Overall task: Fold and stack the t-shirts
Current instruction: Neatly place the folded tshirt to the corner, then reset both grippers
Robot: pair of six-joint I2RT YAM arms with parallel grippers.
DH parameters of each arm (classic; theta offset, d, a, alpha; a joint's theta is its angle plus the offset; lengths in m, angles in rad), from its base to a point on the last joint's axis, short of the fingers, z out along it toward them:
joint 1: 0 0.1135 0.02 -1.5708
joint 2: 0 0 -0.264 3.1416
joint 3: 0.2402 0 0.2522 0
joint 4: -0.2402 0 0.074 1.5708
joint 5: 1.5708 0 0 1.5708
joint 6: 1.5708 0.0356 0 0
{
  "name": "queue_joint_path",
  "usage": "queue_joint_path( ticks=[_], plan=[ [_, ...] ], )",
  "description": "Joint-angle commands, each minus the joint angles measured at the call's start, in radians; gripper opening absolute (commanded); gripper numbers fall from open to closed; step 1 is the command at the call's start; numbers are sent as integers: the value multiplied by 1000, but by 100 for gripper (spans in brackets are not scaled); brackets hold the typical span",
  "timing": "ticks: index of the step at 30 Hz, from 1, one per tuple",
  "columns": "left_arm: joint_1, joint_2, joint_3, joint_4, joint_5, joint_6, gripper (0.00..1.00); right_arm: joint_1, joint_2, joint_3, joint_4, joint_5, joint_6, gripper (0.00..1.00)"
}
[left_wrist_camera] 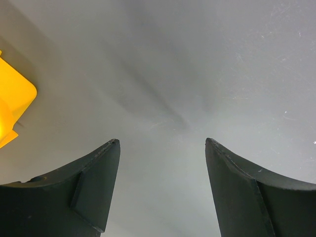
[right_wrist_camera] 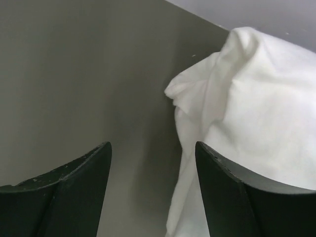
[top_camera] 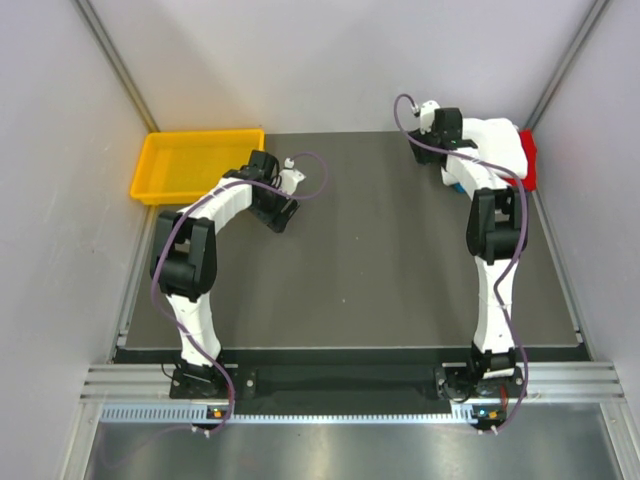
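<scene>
White cloth fills the right half of the right wrist view. It is the white t-shirt [right_wrist_camera: 256, 113], rumpled, with a loose corner jutting toward the middle of the frame and one edge drooping to the bottom. In the top view it sits at the upper right on the tabletop [top_camera: 380, 270], over a red t-shirt [top_camera: 528, 160] that shows at its right side and a blue t-shirt [top_camera: 455, 186] that peeks out at its lower left.

The right claw [right_wrist_camera: 153, 144] stands wide with nothing between its fingers; its right finger is just beside the drooping edge. The left claw [left_wrist_camera: 163, 140] is also wide and empty. It hangs over bare surface near the yellow tray [top_camera: 190, 165] at the upper left, well apart from the shirts.

The main risk, as I judge it, is a snag. If the right claw pulls away carelessly, that finger could catch the loose fold and drag the white shirt off the pile or undo its fold. The bunched top layer may also slump on its own. The pile lies close to the tabletop's right border, so any shove could press the red shirt against the wall there. The left claw is too far off to steady anything.
</scene>
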Motion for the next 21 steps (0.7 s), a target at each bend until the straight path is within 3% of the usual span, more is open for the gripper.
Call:
queue_joint_path(
  ticks=[1,4,7,8,12,15,21],
  plan=[
    [1,1,0,3,14,9,74,4,-54,35,-47,-98,8,69],
    [1,-17,-5,-10,26,8,74,4,-102,78,-136,-218,51,75],
    [2,-57,-25,-21,35,2,74,4,-182,14,-157,-276,95,91],
    [4,-71,-46,-23,35,0,73,4,-281,-38,-131,-269,147,99],
    [31,-196,-131,-12,49,-27,74,4,-602,-505,143,-162,311,100],
    [91,-300,-235,16,50,-52,73,4,-787,-737,182,-82,449,100],
    [221,-509,-474,101,6,-106,74,10,-1068,-1122,215,-94,602,100]
  ],
)
